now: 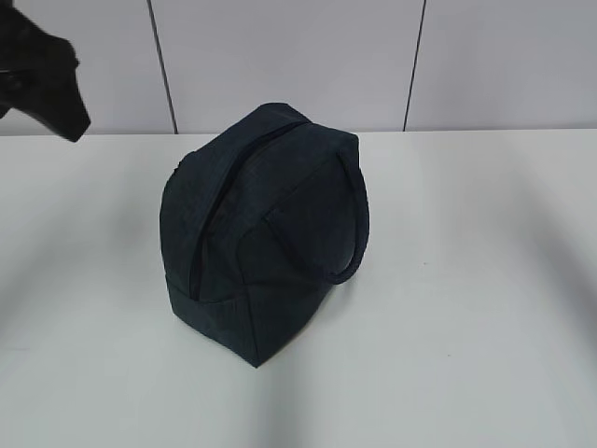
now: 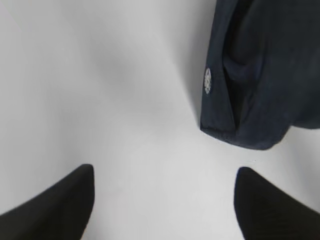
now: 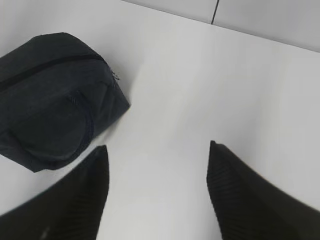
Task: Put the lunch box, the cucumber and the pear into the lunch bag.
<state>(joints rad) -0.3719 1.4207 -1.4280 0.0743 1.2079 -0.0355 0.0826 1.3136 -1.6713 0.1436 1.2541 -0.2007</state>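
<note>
You see the lunch bag (image 1: 266,233) as a dark navy, boxy fabric shape, zipped shut, with a looped strap handle (image 1: 354,219) on its side. It stands mid-tabletop (image 1: 466,327), nearer the far edge, its zipper line running from far edge toward the near-left corner. Your left gripper (image 2: 165,200) and right gripper (image 3: 157,190) both hang spread apart over bare white surface, holding nothing.

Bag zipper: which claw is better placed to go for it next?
Probably right. Its open claw sees the closed zipper and pull end of the bag. The left claw, also open, faces a bag corner.
</note>
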